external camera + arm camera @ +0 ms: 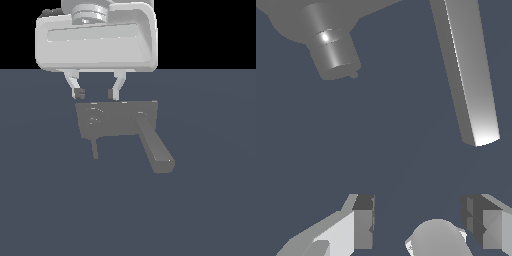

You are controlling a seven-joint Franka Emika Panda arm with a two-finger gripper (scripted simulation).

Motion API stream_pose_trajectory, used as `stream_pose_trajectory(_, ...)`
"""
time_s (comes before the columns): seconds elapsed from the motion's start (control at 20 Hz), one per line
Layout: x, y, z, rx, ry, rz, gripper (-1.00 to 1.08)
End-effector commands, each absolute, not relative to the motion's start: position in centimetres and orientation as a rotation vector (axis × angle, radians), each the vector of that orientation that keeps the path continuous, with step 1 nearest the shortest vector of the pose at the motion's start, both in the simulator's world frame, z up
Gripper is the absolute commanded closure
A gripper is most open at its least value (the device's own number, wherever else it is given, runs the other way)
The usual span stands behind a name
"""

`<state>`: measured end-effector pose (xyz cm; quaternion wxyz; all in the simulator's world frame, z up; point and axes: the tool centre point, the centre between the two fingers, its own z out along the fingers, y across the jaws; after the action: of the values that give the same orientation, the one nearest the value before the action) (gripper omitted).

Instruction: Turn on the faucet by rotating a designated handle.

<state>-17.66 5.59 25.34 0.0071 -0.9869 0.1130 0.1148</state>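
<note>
The faucet is a dull grey flat slab on the dark floor. A thick square bar juts from it toward the exterior view's right. The handle, a thin short rod, sticks out near the slab's left end. My gripper hovers just above the slab's far left edge, open and empty, touching nothing. In the wrist view the gripper shows two spread fingers, with the bar and a round grey stub, apparently the handle, beyond them.
Flat dark blue-grey floor surrounds the fixture on all sides. The white gripper body fills the upper part of the exterior view.
</note>
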Motion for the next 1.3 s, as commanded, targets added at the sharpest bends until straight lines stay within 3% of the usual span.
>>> stream_pose_trajectory(0.0, -14.2, 5.8, 23.7, -3.025, 0.496, 0.31, -0.24)
stream_pose_trajectory(0.05, -14.4, 5.1, 23.9, -3.01, 0.513, 0.301, -0.24)
stream_pose_trajectory(0.1, -14.9, 6.5, 21.8, -3.055, 0.49, 0.329, -0.44)
stream_pose_trajectory(0.15, -15.0, 6.0, 20.1, -3.108, 0.447, 0.335, 0.63)
stream_pose_trajectory(0.2, -11.8, 8.8, 20.5, -3.089, 0.311, 0.278, -0.34)
stream_pose_trajectory(0.25, -12.4, 9.7, 21.2, -3.08, 0.261, 0.258, -0.34)
stream_pose_trajectory(0.3, -13.9, 12.4, 19.6, -3.042, 0.405, 0.291, -0.77)
stream_pose_trajectory(0.35, -13.4, 7.7, 18.5, -2.996, 0.547, 0.323, -0.77)
stream_pose_trajectory(0.45, -10.8, 6.1, 16.9, -3.004, 0.615, 0.273, -0.66)
stream_pose_trajectory(0.5, -10.7, 9.0, 15.7, -3.056, 0.488, 0.256, -0.77)
stream_pose_trajectory(0.55, -8.2, 9.0, 16.1, -3.042, 0.48, 0.188, -0.52)
stream_pose_trajectory(0.6, -10.3, 9.4, 13.1, -2.983, 0.511, 0.281, -0.71)
stream_pose_trajectory(0.65, -5.8, 9.4, 14.8, -2.97, 0.493, 0.143, -0.08)
stream_pose_trajectory(0.7, -5.4, 13.2, 14.0, -3.014, 0.375, 0.122, -0.51)
stream_pose_trajectory(0.75, -6.2, 5.9, 11.7, -3.016, 0.52, 0.157, -0.67)
stream_pose_trajectory(0.85, -8.1, 7.3, 10.1, -2.982, 0.625, 0.216, -0.59)
stream_pose_trajectory(0.9, -7.9, 4.8, 9.7, -3.023, 0.586, 0.177, -0.46)
stream_pose_trajectory(0.95, -8.6, 3.1, 8.8, -3.007, 0.605, 0.184, -0.6)
stream_pose_trajectory(1.0, -10.4, 2.7, 7.5, -3.044, 0.67, 0.206, 0.02)
stream_pose_trajectory(1.05, -9.4, 1.3, 7.8, -3.034, 0.741, 0.148, -0.67)
stream_pose_trajectory(1.1, -9.1, 0.9, 7.8, -3.048, 0.743, 0.109, -0.65)
stream_pose_trajectory(1.15, -8.4, 1.2, 7.8, -3.047, 0.759, 0.062, -0.49)
stream_pose_trajectory(1.2, -12.0, 2.4, 5.7, -3.023, 0.825, 0.148, -0.3)
stream_pose_trajectory(1.25, -5.4, 8.1, 5.9, -3.043, 0.679, 0.099, -0.34)
